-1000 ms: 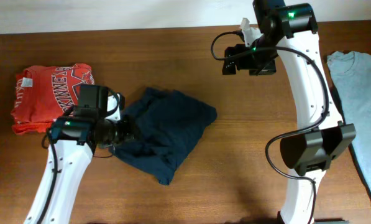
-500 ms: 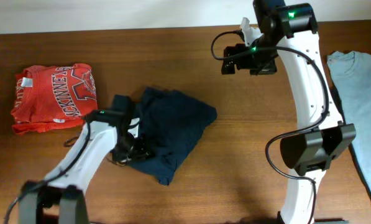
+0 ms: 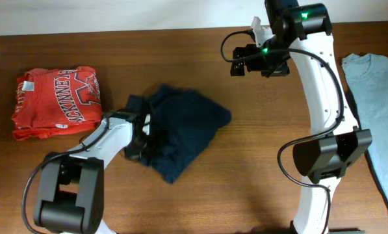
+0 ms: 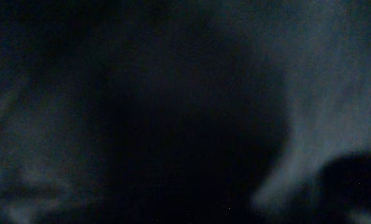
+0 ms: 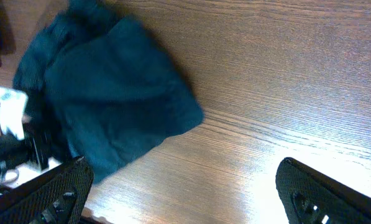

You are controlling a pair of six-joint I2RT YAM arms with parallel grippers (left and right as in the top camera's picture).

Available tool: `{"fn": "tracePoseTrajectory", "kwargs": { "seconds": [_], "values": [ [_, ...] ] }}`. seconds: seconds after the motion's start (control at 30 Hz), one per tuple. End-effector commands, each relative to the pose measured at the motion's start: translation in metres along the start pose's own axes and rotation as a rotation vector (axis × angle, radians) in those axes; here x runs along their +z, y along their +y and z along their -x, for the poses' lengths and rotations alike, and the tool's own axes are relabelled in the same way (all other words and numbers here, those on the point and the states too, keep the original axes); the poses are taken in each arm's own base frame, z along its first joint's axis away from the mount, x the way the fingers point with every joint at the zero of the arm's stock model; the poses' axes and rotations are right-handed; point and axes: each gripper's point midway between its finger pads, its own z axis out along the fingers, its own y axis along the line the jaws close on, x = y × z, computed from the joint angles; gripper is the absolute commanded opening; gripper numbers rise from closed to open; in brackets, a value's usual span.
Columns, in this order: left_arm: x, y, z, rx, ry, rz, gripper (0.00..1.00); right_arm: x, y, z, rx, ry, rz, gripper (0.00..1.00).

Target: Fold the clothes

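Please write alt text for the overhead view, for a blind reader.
A crumpled navy garment lies on a wooden table; the left gripper grips its left edge, jaws shut. The right gripper hangs open. A red shirt lies left, a grey-blue shirt right.

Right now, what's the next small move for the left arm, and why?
Probably open the left fingers and release the pinched edge of the navy garment: they look shut in its crumpled left edge, while the right fingers hang open over the table.
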Motion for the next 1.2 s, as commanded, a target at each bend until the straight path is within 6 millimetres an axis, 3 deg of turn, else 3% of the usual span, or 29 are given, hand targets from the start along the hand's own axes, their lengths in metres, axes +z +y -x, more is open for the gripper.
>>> {"fn": "tracePoseTrajectory", "kwargs": {
  "seconds": [0.0,0.2,0.33,0.4,0.5,0.6,0.67,0.7,0.77,0.83,0.93,1.03,1.17],
  "values": [
    [0.023,0.045,0.039,0.001,-0.159,0.258,0.01,-0.008,-0.001,0.004,-0.015,-0.031,-0.007,0.98],
    [-0.012,0.057,0.119,-0.05,-0.545,0.386,0.04,-0.008,0.0,0.005,-0.017,-0.034,-0.007,0.98],
    [-0.05,0.046,0.171,-0.053,-0.818,0.374,0.06,-0.008,0.0,0.008,-0.02,-0.046,-0.006,0.98],
    [-0.067,0.037,0.188,-0.044,-0.919,0.346,0.06,-0.008,0.0,0.008,-0.021,-0.049,-0.006,0.98],
    [-0.083,0.029,0.196,-0.012,-0.962,0.338,0.07,-0.008,0.0,0.008,-0.021,-0.048,-0.006,0.98],
    [-0.109,0.012,0.184,0.039,-0.908,0.28,0.18,-0.009,-0.002,0.009,-0.018,-0.053,-0.007,0.99],
    [-0.132,-0.012,0.167,0.103,-0.85,0.15,0.32,-0.01,-0.004,0.011,-0.013,-0.059,-0.007,0.99],
    [-0.142,-0.022,0.158,0.129,-0.827,0.092,0.4,-0.01,-0.005,0.011,-0.011,-0.06,-0.008,0.99],
    [-0.169,-0.05,0.124,0.206,-0.771,-0.085,0.66,-0.011,-0.009,0.012,-0.002,-0.062,-0.01,0.99],
    [-0.177,-0.063,0.103,0.245,-0.721,-0.176,0.71,-0.011,-0.01,0.011,0.0,-0.061,-0.009,0.99],
    [-0.162,-0.064,0.07,0.255,-0.574,-0.213,0.71,-0.011,-0.009,0.009,0.002,-0.051,-0.007,0.98],
    [-0.127,-0.047,0.048,0.226,-0.418,-0.15,0.68,-0.011,-0.009,0.009,0.002,-0.05,-0.007,0.99],
    [-0.095,-0.042,0.047,0.213,-0.33,-0.127,0.65,-0.011,-0.01,0.006,0.006,-0.038,-0.008,0.99]
  ]
}}
